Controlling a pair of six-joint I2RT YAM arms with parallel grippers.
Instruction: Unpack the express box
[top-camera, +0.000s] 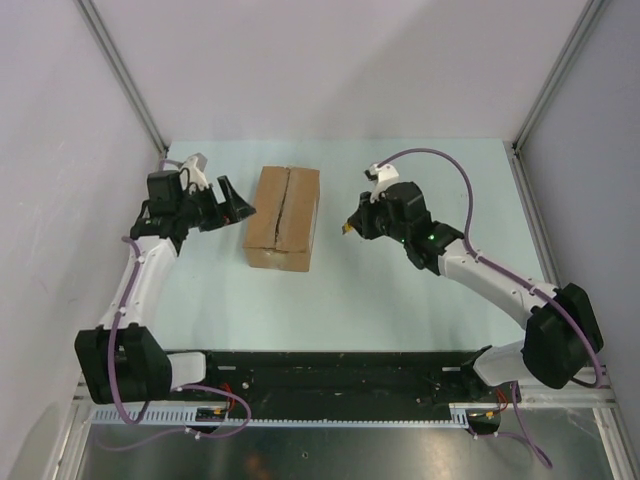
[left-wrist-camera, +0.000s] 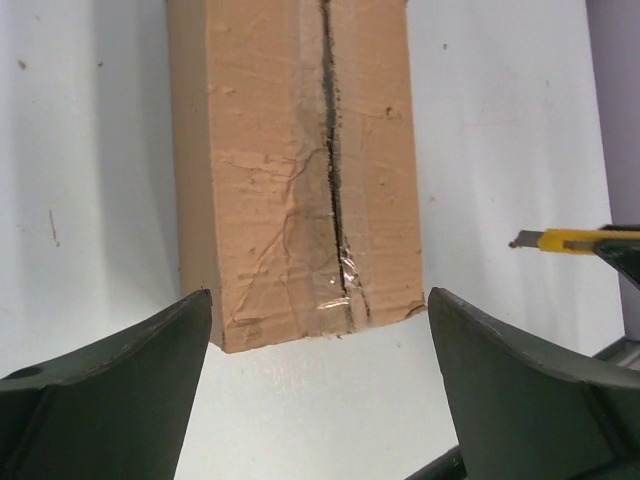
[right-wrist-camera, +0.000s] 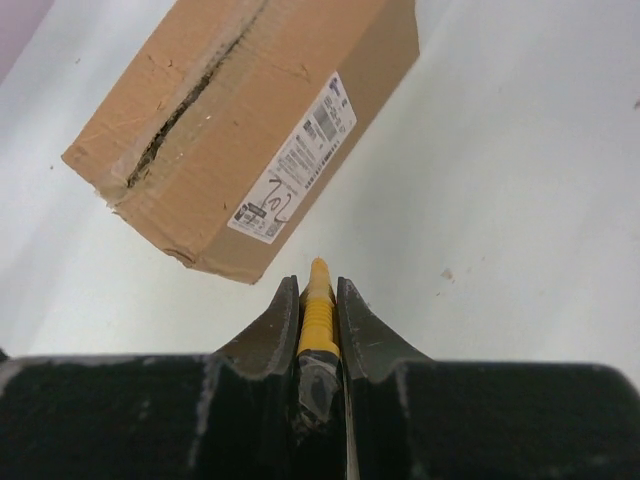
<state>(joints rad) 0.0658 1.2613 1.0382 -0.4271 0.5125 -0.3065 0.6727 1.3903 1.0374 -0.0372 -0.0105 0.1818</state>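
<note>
1. The express box (top-camera: 283, 217) sits left of the middle of the worktop (top-camera: 400, 300), flat on its bottom, between my two arms.
2. Its long side runs from 12 o'clock to 6 o'clock in the top view, with the far end leaning a tiny bit toward 1 o'clock. The top seam (left-wrist-camera: 330, 150) runs the same way. The white label (right-wrist-camera: 295, 165) is on the side facing 3 o'clock.
3. My left gripper (top-camera: 236, 200) is just beside the box at 9 o'clock. Its jaws are wide apart and hold nothing. They do not touch the box.
4. My right gripper (top-camera: 352, 228) is near the box at 3 o'clock. It is clamped on the yellow knife (right-wrist-camera: 318, 310), which points at the label side and does not touch it.
5. The seam looks dark and rough from end to end, but clear tape still lies over it, so I think the tape is not cut yet. The flaps lie flat, so the box is not open yet.
6. I think the step in hand is getting the knife ready with both grippers, before cutting the tape. The next move calls for bringing my left gripper to the knife in my right gripper. I go slowly.
</note>
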